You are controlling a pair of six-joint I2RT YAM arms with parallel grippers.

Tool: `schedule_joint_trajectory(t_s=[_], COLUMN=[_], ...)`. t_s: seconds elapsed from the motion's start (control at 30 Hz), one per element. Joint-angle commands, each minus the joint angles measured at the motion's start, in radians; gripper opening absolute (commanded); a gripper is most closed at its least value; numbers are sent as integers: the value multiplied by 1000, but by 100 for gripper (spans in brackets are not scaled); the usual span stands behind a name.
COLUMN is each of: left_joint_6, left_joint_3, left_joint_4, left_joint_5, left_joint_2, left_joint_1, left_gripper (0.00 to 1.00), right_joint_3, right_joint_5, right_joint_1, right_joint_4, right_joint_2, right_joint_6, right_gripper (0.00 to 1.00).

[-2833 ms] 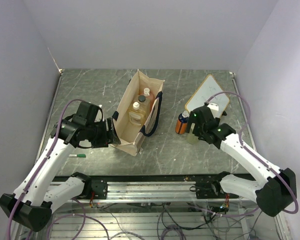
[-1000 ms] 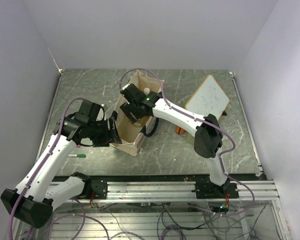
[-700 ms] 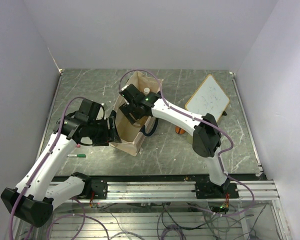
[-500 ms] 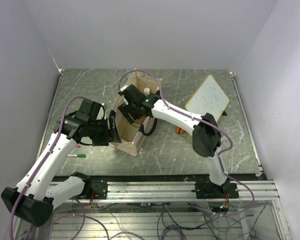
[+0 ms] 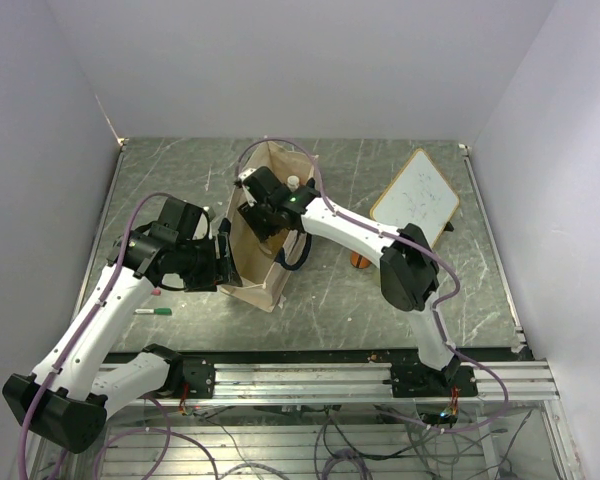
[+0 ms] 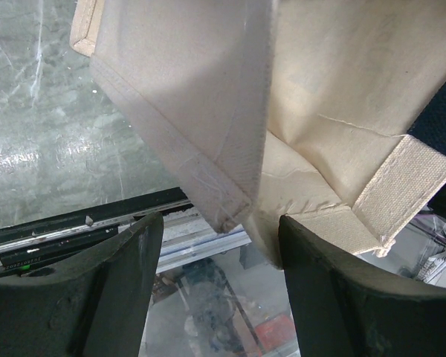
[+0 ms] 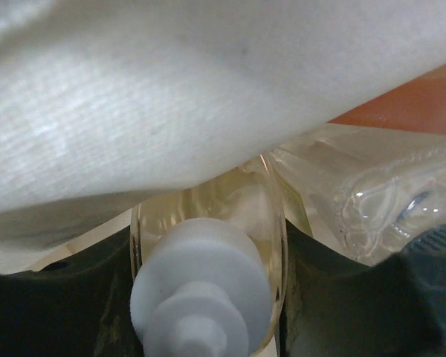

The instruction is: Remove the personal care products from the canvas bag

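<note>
The beige canvas bag (image 5: 252, 262) stands mid-table with navy handles. My right gripper (image 5: 266, 214) reaches down into its mouth. In the right wrist view the right gripper (image 7: 207, 297) is shut on a clear yellowish bottle (image 7: 208, 212) with a white cap (image 7: 201, 294); both fingers (image 7: 74, 297) press its sides. A clear squarish dark-capped bottle (image 7: 372, 197) lies beside it, under a fold of canvas (image 7: 193, 89). Another white cap (image 5: 293, 183) shows at the bag's far end. My left gripper (image 5: 223, 262) is open, and the bag's top rim corner lies between its fingers (image 6: 97, 297).
An orange bottle (image 5: 358, 261) stands on the table right of the bag, mostly hidden by the right arm. A wood-framed whiteboard (image 5: 418, 195) lies at the far right. A green marker (image 5: 152, 311) lies near the left arm.
My right gripper has moved across into the bag and closed on the yellowish bottle. The bag's mouth has narrowed slightly. The left arm has stayed put.
</note>
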Motion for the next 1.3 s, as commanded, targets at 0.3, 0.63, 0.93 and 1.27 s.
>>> schedule_joint_trajectory(t_s=[0.3,0.63,0.93,1.27], left_joint_6=[16,21,29,32], left_joint_3=[25,45,45,39], left_joint_4=[-32,-41,-33,-27], left_joint_5=[6,-2,18,29], left_joint_2=[-16,-20,-15,-14], left_joint_1=[2,2,2,2], left_gripper=[74,74,74,74], right_joint_3=[29,-208,-434,-368], right_joint_5=[-70,-369,-648,-714], right_joint_1=[-8,-164,-276,-354], right_joint_4=[41,247,560,545], right_joint_2=[-98,-344,-497,-601], right_joint_6=[94,453,811,892], right_gripper=[2,0,0,0])
